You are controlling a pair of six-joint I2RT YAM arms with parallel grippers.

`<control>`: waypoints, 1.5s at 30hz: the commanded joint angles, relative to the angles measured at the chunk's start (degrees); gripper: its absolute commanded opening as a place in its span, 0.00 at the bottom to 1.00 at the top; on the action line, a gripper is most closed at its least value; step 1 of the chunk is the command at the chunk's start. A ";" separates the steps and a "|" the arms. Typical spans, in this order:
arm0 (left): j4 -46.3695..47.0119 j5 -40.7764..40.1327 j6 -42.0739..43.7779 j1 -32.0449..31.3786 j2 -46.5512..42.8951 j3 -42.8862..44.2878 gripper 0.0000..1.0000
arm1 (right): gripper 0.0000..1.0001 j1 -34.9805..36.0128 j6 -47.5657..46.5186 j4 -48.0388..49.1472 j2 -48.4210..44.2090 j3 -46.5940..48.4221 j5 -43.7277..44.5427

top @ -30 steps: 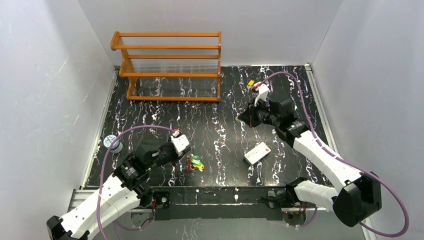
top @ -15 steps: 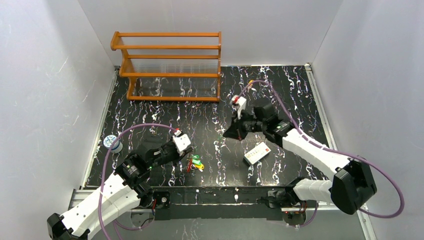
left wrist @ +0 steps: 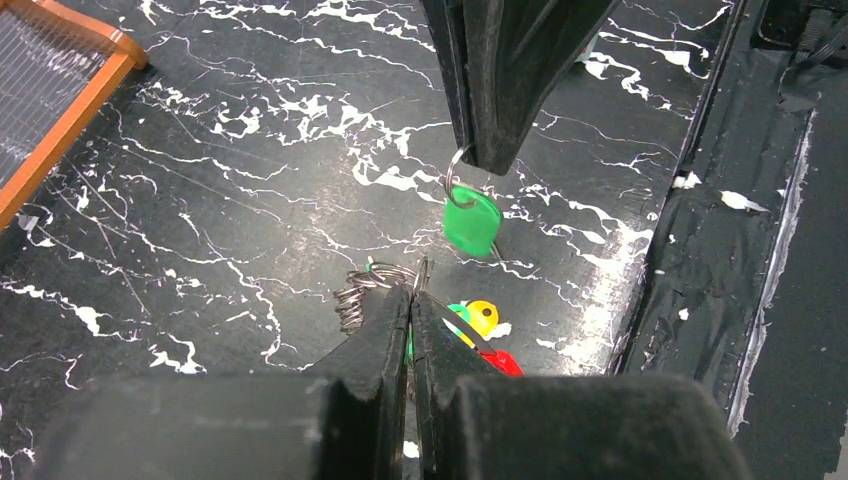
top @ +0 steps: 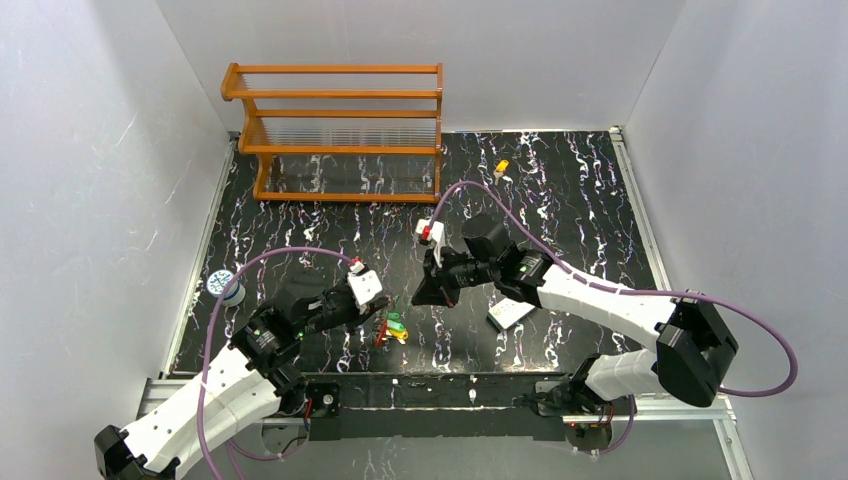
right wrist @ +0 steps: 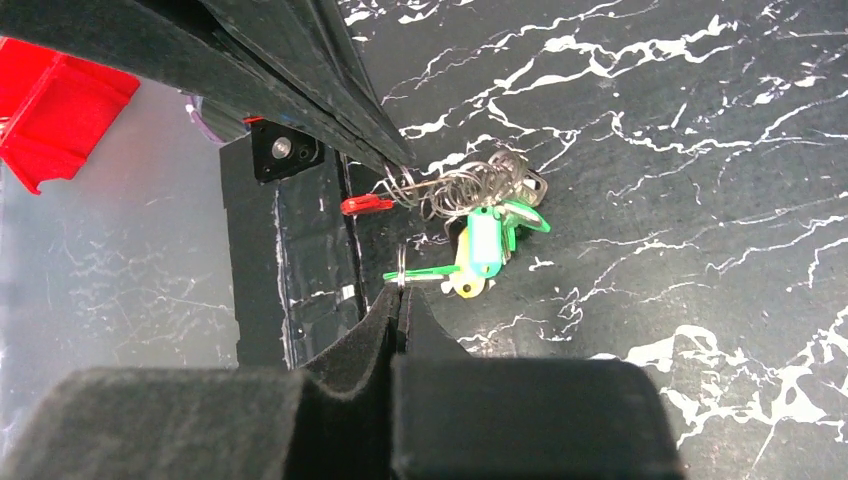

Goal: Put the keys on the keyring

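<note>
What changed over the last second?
The right gripper, shut on the green-headed silver key, swung from the far right of the black marbled table towards the left gripper. That one stayed shut on the silver wire keyring; yellow-headed key, white card and wooden rack stayed put.

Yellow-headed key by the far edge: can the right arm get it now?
Probably not yet: bare black tabletop leads to the yellow-headed key, but the right gripper is shut on a green-headed key.

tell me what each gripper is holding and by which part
The left gripper pinches the keyring by its coiled wire loops; the right gripper holds the green key by its small metal ring.
</note>
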 commanded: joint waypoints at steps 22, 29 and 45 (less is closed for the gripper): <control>2.72 5.13 -0.65 -0.21 1.10 2.26 0.00 | 0.01 7.80 -2.47 3.12 1.50 4.79 10.08; 2.81 5.45 -0.70 -0.28 1.23 2.26 0.00 | 0.01 7.94 -2.11 2.31 2.18 5.36 13.33; 2.85 5.12 -0.79 -0.28 0.55 2.17 0.00 | 0.01 8.02 -3.29 -0.65 2.06 4.51 17.63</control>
